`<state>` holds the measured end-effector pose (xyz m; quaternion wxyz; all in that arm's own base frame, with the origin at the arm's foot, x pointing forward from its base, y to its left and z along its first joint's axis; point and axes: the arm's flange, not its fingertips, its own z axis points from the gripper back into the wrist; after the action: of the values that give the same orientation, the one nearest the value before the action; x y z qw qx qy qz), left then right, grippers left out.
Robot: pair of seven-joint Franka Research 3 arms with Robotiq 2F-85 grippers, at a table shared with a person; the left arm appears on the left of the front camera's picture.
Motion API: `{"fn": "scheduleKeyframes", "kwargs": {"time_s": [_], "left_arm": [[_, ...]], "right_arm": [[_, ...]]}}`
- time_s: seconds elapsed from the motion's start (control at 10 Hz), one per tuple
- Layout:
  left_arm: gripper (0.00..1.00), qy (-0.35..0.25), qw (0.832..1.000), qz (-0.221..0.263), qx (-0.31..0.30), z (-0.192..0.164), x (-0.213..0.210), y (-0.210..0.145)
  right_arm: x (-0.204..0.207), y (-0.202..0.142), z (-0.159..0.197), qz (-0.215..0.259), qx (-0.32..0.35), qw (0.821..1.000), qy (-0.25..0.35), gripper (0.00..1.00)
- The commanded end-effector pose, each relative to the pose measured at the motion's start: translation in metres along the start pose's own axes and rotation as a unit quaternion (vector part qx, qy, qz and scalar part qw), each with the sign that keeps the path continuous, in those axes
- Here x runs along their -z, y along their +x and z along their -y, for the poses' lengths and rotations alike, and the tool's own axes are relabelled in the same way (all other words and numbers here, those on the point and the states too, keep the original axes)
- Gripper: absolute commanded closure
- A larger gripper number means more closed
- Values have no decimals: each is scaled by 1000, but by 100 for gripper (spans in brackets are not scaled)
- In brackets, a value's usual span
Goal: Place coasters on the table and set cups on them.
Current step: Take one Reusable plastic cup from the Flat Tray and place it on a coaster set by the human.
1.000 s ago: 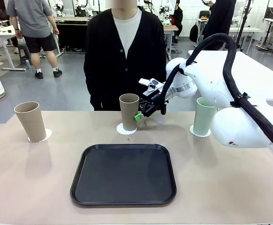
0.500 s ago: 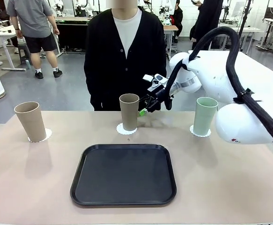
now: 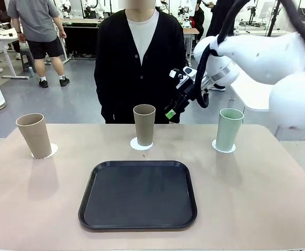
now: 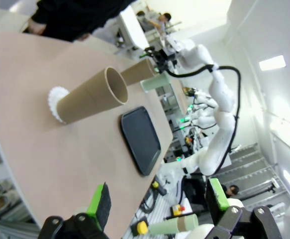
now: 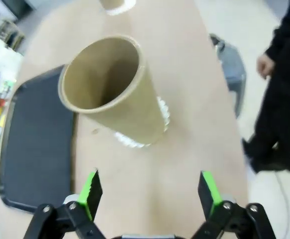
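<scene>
right pincer point(image 3: 171, 111): up in the air off the tabletop, just beside the middle cup's rim on the far side, green pads spread wide, nothing between them; in its own wrist view the fingers point(image 5: 91, 193) stand apart with the cup well ahead of them.
left pincer point(image 4: 157, 204): hanging off the left end of the tabletop, pads spread apart, holding nothing.
middle cup point(image 3: 144, 124): brown, upright on its coaster point(image 3: 140, 145), near the middle of the far edge, just behind the tray; from the right wrist you look down into its open mouth point(image 5: 105, 74).
left cup point(image 3: 34, 135): brown, upright on a coaster point(image 3: 51, 151), near the far left corner.
right cup point(image 3: 228, 129): mint green, upright on a coaster point(image 3: 216, 147), towards the far right corner.
tray point(image 3: 138, 194): black, square with rounded corners, nothing on it, centre of the tabletop towards the near edge.
tabletop point(image 3: 257, 204): beige, three cups in a row along the far side, each on its own white scalloped disc.
person point(image 3: 139, 57): standing at the far edge behind the middle cup, dark cardigan over a white top; hands hidden behind the tabletop's far edge and the arm in the front view.
</scene>
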<state>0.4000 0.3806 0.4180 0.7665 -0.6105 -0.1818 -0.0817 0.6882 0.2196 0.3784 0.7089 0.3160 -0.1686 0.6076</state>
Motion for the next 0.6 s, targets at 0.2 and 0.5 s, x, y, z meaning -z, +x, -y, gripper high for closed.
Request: {"fn": "scheduleKeyframes", "kwargs": {"time_s": [0.2, 0.5], "left_arm": [[0, 5, 1000, 0, -2, 2, 0, 0], [0, 5, 1000, 0, -2, 2, 0, 0]], "right_arm": [[-27, -12, -183, -85, 133, 986, -57, 0], [-58, -16, -260, -103, 223, 963, -108, 0]]}}
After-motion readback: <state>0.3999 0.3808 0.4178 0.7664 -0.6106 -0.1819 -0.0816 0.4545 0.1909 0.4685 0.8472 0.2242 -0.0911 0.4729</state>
